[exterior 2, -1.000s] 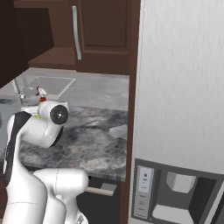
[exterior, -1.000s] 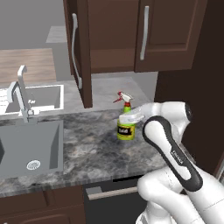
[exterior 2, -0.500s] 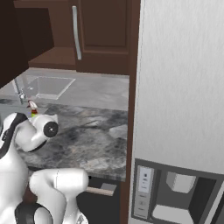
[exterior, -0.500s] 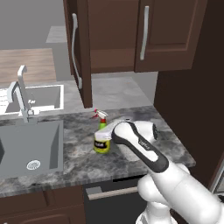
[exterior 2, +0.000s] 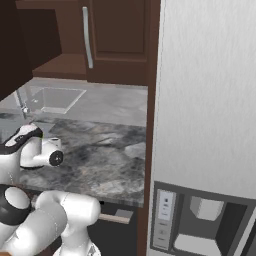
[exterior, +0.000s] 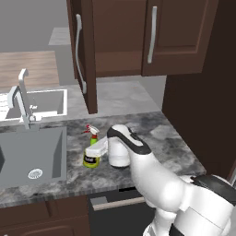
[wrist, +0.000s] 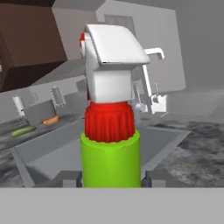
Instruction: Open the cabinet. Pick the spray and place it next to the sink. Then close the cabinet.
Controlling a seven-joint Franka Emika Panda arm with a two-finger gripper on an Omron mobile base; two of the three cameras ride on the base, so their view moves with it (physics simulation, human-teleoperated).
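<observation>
Closest to you, in the hand view, the spray (wrist: 110, 131) fills the centre — green neck, red collar, white trigger head — standing upright between the tool's (wrist: 111, 178) two dark fingertips (wrist: 65, 178), which press against the bottle on either side. The left base view adds the yellow label and shows the spray (exterior: 92, 151) on the grey marbled table (exterior: 156, 138), just right of the sink (exterior: 27, 156). Farther back, the tap (exterior: 20, 99) rises — and above, the cabinet (exterior: 138, 37) has its left door swung open.
</observation>
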